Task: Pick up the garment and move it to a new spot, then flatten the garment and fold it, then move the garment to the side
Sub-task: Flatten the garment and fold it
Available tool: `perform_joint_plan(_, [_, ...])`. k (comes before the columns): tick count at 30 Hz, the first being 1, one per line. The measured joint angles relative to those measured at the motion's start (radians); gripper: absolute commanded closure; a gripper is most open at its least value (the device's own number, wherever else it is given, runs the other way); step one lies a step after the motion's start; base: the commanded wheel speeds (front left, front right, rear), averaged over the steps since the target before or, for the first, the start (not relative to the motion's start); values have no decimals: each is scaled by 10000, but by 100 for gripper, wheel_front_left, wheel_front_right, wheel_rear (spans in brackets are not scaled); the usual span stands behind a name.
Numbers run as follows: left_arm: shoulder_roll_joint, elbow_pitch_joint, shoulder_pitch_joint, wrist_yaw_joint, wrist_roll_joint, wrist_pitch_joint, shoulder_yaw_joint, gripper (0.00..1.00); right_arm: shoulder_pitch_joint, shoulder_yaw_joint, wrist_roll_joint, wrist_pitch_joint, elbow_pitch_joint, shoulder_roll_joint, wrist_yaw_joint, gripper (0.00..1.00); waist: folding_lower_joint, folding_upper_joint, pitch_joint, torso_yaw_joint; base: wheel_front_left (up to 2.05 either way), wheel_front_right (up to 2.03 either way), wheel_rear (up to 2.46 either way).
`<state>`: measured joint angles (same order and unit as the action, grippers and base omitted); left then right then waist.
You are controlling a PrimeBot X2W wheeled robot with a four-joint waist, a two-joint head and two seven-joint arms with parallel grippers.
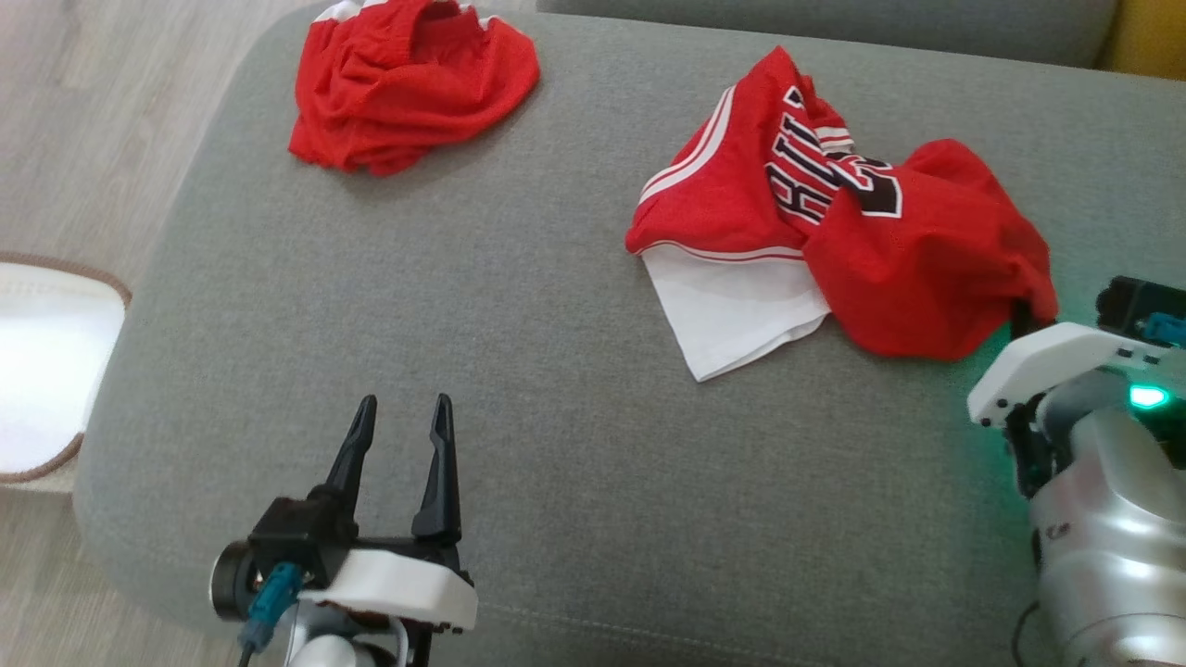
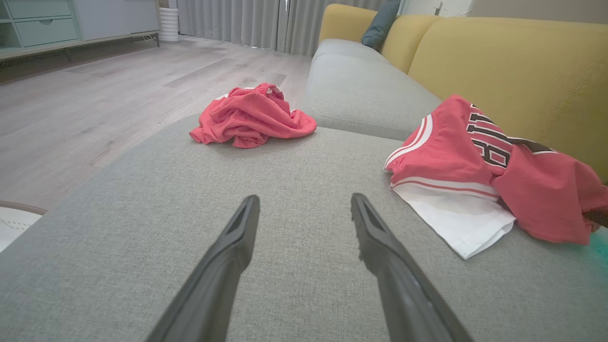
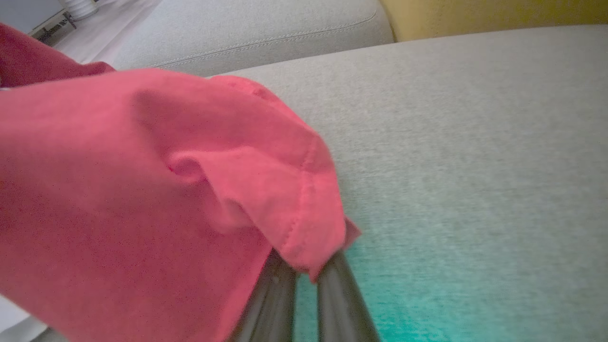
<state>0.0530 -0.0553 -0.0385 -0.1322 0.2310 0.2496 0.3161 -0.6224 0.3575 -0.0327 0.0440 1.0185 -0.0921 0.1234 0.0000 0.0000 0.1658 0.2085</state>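
Nearest me, my left gripper (image 1: 405, 400) is over the front left of the grey sofa seat (image 1: 556, 398), fingers spread wide and holding nothing. My right gripper (image 3: 306, 280) is at the seat's right side, fingers pinched together on the hem of the red jersey (image 1: 889, 269). The jersey lies crumpled on the right half of the seat, black-and-white lettering uppermost, with a white layer (image 1: 741, 320) sticking out from under its near edge. At the far left corner a second red garment (image 1: 408, 83) sits bunched, well apart from the jersey, with the wooden floor beyond.
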Motion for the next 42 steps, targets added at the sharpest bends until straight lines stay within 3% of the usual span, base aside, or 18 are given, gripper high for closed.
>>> perform_joint_plan(9, [0, -31, -137, 0, -10, 0, -13, 0, 128, 127, -422, 370, -869, -272, 0, 100, 0, 0, -229, -576, 0, 0, 0])
perform_joint_plan(14, [2, -29, -277, -2, 2, 0, -12, 0, 1178, 380, -477, -40, -2495, -516, 2, 100, 0, 0, -290, -1017, 0, 0, 0])
perform_joint_plan(20, [2, -19, -277, -2, 2, 0, 17, 0, 2931, 721, -453, -1452, -5110, -324, 2, 100, 0, 0, -259, -1414, 0, 0, 0])
perform_joint_plan(21, [2, -19, -276, -2, 2, 0, 23, 0, 3147, 723, -407, -1655, -5484, -230, 2, 94, 0, 0, -236, -1462, 0, 0, 0])
perform_joint_plan(23, [2, -25, -266, 2, 2, 0, 40, 0, 3510, 685, -349, -2004, -6098, -40, 2, 46, 0, 0, -181, -1542, 0, 0, 0])
perform_joint_plan(24, [2, -33, -263, 4, 2, 0, 40, 0, 3646, 637, -257, -2153, -6349, 50, 2, 13, 0, 0, -161, -1583, 0, 0, 0])
perform_joint_plan(25, [2, -38, -250, 4, 2, 0, 40, 0, 3756, 577, -169, -2261, -6581, 144, 2, 0, 0, 0, -149, -1626, 0, 0, 0])
perform_joint_plan(37, [2, -115, -179, 17, 4, 0, 35, 0, 4718, 523, 151, -2460, -9620, 378, 2, 0, 0, 0, -416, -1943, 0, 0, 0])
perform_joint_plan(42, [2, -474, -89, 322, 2, 0, 420, 0, 4806, -58, 470, -2320, -10696, 441, 2, 0, 0, 0, -453, -2138, 0, 0, 0])
